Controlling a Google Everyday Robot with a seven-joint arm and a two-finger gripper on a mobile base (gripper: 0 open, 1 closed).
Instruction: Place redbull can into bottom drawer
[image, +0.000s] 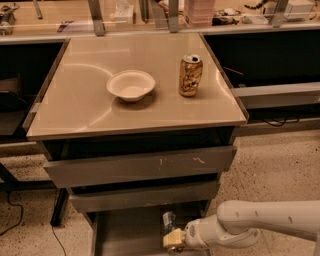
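Note:
The redbull can, slim and blue-and-silver, is held in my gripper over the open bottom drawer of the grey cabinet, near its right side. My gripper reaches in from the lower right on a white arm and sits just in front of and below the can, its yellowish fingertip block gripping the can's lower part. The can's lower part is hidden behind the gripper.
A white bowl and a taller gold-brown can stand on the cabinet top. Two upper grey drawers with scratched fronts are slightly pulled out above the bottom drawer. Speckled floor lies to the right; shelving stands behind.

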